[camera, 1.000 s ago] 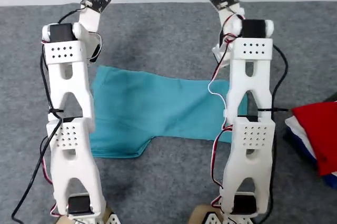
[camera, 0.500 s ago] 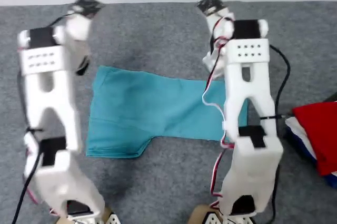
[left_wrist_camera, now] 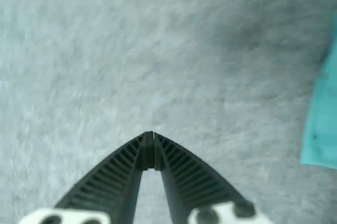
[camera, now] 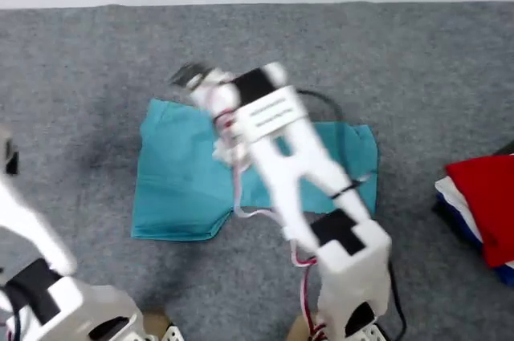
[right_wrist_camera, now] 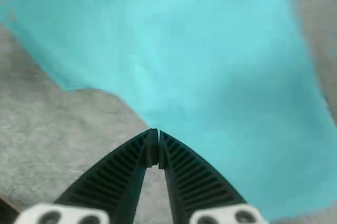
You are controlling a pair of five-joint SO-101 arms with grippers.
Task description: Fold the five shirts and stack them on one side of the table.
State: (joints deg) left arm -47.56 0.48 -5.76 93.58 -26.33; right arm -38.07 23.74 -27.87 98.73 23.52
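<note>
We see the teal shirt (camera: 181,184) lying flat on the grey desk (camera: 96,76). The right hand (right_wrist_camera: 153,147) has its two fingers pressed together with nothing between them. Its tips sit right over the shirt's edge, where teal cloth meets bare desk; we cannot tell whether they touch the cloth. From above, the right arm (camera: 305,172) stretches across the shirt and hides part of its middle. The left hand (left_wrist_camera: 149,150) is also pressed together and empty. It hangs over bare desk beside the shirt, whose edge shows off to one side, apart from the fingertips. The left arm (camera: 36,277) stands clear of the shirt. A stack of folded shirts (camera: 482,205), red on top with white and blue beneath, rests well apart from the teal shirt, on the right arm's side.
</note>
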